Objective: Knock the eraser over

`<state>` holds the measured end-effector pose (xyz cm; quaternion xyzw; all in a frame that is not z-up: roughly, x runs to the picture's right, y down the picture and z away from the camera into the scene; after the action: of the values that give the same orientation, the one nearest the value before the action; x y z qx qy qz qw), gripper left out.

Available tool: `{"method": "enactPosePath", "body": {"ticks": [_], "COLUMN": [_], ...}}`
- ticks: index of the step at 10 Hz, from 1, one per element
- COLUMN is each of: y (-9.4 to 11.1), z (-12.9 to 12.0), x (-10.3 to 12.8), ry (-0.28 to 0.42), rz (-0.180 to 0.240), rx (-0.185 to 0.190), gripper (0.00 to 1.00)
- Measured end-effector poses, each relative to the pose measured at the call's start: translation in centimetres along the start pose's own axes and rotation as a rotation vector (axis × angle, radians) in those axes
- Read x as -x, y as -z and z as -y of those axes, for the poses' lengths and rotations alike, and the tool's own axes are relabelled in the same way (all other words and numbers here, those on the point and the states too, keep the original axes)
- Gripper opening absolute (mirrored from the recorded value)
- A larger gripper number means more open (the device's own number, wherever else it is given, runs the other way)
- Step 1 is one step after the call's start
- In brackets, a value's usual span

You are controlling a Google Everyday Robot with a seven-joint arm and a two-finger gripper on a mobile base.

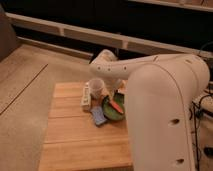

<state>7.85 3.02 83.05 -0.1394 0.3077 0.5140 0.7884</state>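
Pincer [108, 91] above bowl [109, 114] with orange item [116, 106]

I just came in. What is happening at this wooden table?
A white robot arm reaches in from the right over the wooden table. Its gripper hangs above the far part of the table, between a clear cup and a green bowl that holds an orange piece. The white eraser is just left of the cup, apart from the gripper. Whether it stands or lies I cannot tell. A blue object lies beside the bowl.
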Motion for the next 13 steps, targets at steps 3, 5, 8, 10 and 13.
{"method": "enactPosePath", "body": {"ticks": [3, 5, 8, 10, 13], "y": [0.3, 0.5, 0.7, 0.6, 0.3], "z": [-0.2, 1.2, 1.2, 1.6, 3.1], "x": [3.7, 4.4, 4.7, 4.4, 4.6], "ry": [0.031, 0.030, 0.031, 0.026, -0.017], "rz": [0.134, 0.184, 0.198, 0.193, 0.217], "rx": [0.144, 0.182, 0.190, 0.180, 0.151], "gripper": [0.65, 0.65, 0.65, 0.65, 0.65]}}
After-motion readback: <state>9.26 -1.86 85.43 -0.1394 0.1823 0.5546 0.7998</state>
